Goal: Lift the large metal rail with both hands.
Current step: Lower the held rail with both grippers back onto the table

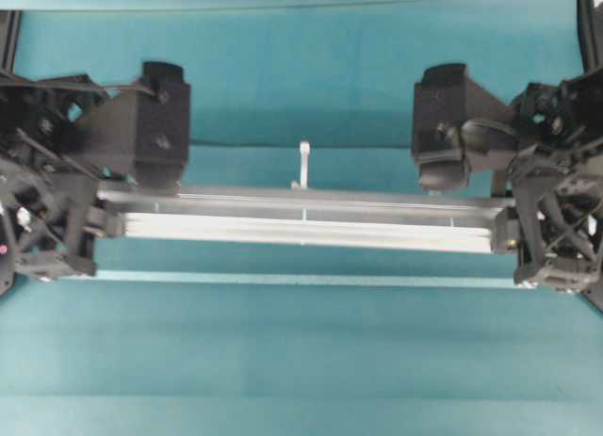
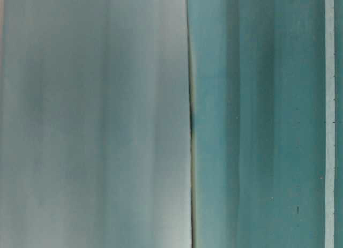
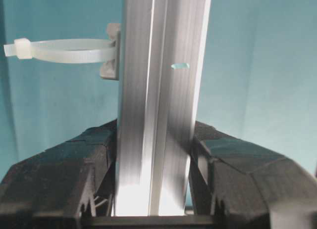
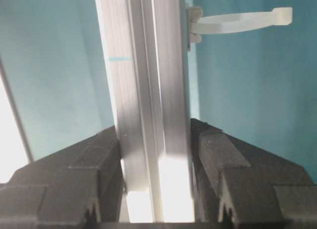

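Holding the rail at both ends, you have it running left to right across the overhead view, its long axis level with the near edge of the surface; the left hand takes the left end and the right hand the right end, so neither arm is nearer than the other; each hand sits squarely at its own end, in line with the axis.

Looking through the left wrist view, you see the rail running straight away between the two black fingers, which press on its grooved sides; the hand is partly closed, gripping the bar; the right wrist view shows the same, the rail pinched between that hand's fingers.

One zip tie sticks out from the far side of the rail near its middle; another shows in the right wrist view.

The rail looks to be off the surface, since a thin pale strip lies separately nearer to you; the table-level view is too blurred to confirm the height.

You should keep both ends rising evenly; any difference would tilt the axis and strain the grips.
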Robot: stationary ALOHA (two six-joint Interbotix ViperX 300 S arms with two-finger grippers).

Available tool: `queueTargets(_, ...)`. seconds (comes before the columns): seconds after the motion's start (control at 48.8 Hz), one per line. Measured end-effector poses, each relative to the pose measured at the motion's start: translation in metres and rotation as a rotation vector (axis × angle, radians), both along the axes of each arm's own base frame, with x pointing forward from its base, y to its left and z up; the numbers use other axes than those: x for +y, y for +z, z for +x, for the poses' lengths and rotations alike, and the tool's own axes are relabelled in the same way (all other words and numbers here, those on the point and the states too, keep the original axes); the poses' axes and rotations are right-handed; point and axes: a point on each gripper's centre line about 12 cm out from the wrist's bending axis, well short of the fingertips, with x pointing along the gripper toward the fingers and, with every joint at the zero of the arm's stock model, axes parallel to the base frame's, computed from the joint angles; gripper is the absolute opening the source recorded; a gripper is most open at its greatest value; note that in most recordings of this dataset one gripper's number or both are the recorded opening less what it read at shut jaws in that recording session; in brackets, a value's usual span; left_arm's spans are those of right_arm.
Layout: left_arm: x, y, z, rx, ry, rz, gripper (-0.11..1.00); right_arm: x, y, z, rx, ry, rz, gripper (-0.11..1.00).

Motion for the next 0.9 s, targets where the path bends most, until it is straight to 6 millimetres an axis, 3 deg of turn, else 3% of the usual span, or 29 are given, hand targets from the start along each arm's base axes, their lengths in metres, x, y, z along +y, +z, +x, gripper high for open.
queueTargets(0.225, -0.004, 0.016, 0.004, -0.037, -0.012, -0.002, 0.36, 0.004, 0.017, -0.006, -0.026, -0.015, 0.006, 0.39)
queueTargets(0.615, -0.004, 0.017, 0.003, -0.038, -0.011, -0.003, 0.36, 0.004, 0.033, -0.007, -0.071, -0.02, 0.008, 0.39)
queueTargets(0.902, -0.004, 0.017, 0.003, -0.037, -0.011, -0.003, 0.36, 0.004, 0.034, -0.006, -0.072, -0.021, 0.007, 0.39)
